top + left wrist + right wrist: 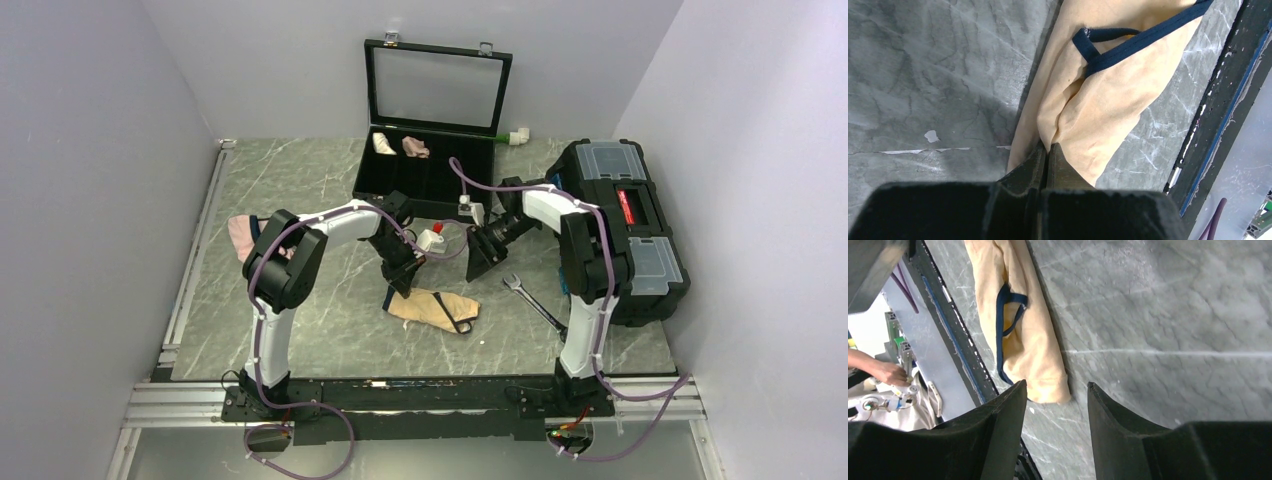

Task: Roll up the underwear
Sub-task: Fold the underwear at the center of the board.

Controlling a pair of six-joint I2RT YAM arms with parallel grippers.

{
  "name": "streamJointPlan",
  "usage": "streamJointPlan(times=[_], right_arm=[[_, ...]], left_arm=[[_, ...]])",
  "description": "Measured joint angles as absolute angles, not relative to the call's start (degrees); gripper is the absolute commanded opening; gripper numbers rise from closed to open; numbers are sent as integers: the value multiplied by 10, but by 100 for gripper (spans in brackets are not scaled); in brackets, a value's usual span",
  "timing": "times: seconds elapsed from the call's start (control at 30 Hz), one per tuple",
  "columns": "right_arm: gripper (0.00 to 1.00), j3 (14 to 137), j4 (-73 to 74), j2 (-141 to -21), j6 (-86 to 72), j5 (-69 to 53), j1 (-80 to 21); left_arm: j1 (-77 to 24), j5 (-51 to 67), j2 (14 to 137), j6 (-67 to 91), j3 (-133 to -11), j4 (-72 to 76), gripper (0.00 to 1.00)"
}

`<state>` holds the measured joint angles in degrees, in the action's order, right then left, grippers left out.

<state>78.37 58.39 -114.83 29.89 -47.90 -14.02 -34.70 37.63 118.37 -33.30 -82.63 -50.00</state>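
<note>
I am pinching one end of the tan-beige soft fabric underwear with thin dark navy edging [1108, 100] in my left claw [1048, 150]. Its two black fingers are pressing together on a fold of the cloth, so this end is gathered and, I judge, ready to be turned over on itself.

The garment is lying on the grey marbled desk [300, 330], between my two arms and toward the near edge. It is folded lengthwise into a long narrow strip, which I take to be the shape a roll has to start from.

My right claw [1057, 390] is hanging above the desk with its fingers about half apart and nothing between them. It is looking down on the other end of the strip, near it but not touching. I am guessing it is placed there to steady that free end.

The cloth is looking matte, thin and limp, and it is puckering into soft creases where I am gripping it. The navy binding is showing as a firmer, narrow band, looping loose at one spot. The desk is hard and smooth, so the fabric may slide rather than roll.

At the back, an open black case with a clear lid [430, 185] is holding a small cream fabric roll [382, 143] and a small pink fabric roll [415, 147], probably the finished form I am aiming for.
</note>
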Motion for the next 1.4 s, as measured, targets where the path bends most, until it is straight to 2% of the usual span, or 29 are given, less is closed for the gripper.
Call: streamJointPlan(times=[0.27, 0.63, 0.9, 1.2, 1.4], right_arm=[[46, 703, 542, -1038, 296, -489, -121], [37, 586, 495, -906, 312, -581, -119], [37, 543, 493, -853, 337, -621, -155], [36, 532, 440, -850, 338, -593, -280], [35, 540, 402, -910, 329, -569, -334]], left_arm=[[-347, 374, 1198, -318, -846, -517, 0], [-344, 380, 1228, -303, -884, -555, 0], [-337, 395, 1264, -293, -927, -600, 0], [-334, 403, 1289, -290, -957, -632, 0], [-333, 406, 1293, -286, -962, -637, 0]])
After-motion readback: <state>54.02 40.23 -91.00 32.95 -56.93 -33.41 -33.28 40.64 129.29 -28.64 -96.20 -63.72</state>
